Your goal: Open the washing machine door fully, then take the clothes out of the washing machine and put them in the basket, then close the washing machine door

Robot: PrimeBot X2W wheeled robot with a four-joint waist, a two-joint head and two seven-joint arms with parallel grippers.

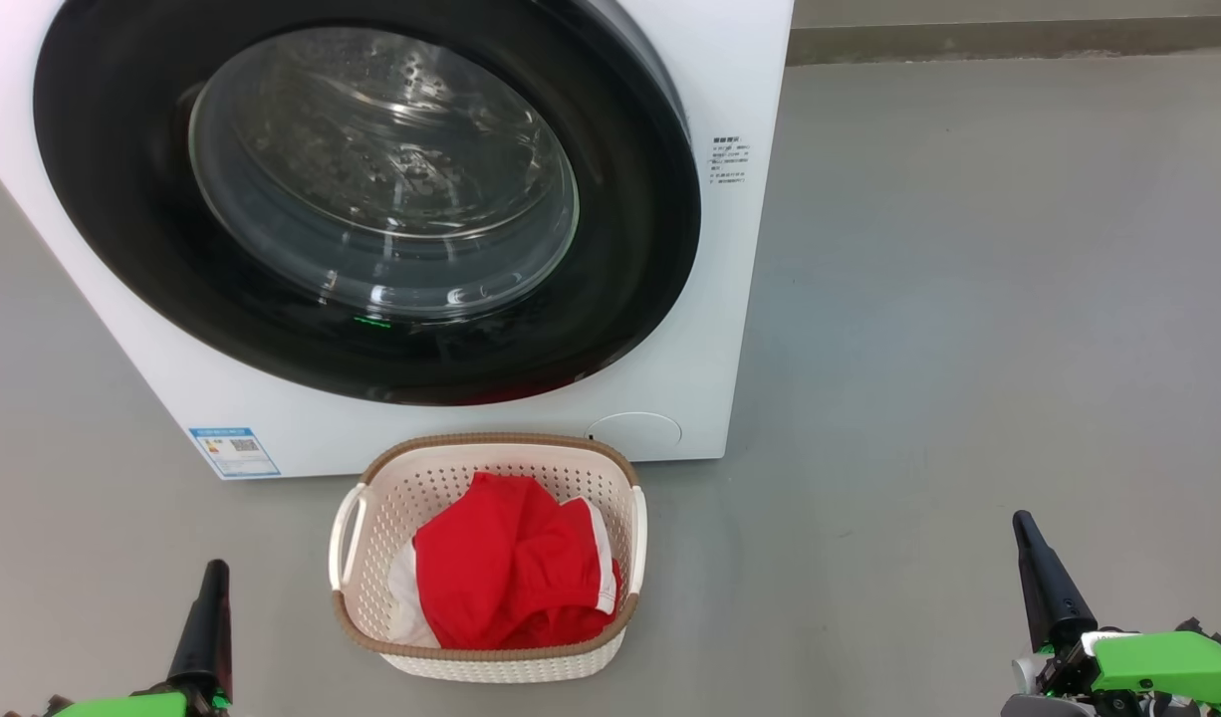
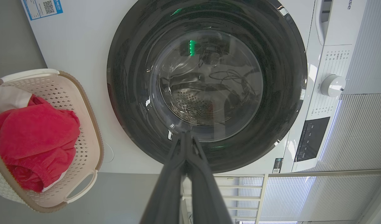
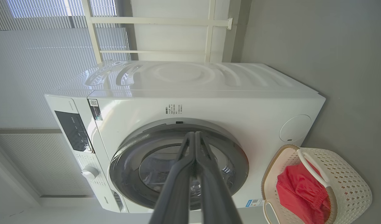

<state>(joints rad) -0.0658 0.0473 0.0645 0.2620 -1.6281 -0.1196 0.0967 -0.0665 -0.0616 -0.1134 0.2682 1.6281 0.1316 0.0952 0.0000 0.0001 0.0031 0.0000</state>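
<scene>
Red fabric clothes with white trim (image 1: 511, 573) lie in the cream perforated plastic basket (image 1: 491, 439), on the floor just near of the white boxy washing machine (image 1: 735, 249). Its round black-rimmed glass door (image 1: 381, 169) looks shut, with no red behind the glass. Task judged complete. Left gripper (image 2: 185, 137) and right gripper (image 3: 195, 137): fingers together, empty.

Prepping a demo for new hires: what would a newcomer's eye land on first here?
The washing machine door, a huge glossy black ring around bulging glass, dominates the upper left of the head view and looks shut against the white washing machine. Next come the bright red clothes, piled in the cream basket on the grey floor just in front of the machine.
</scene>
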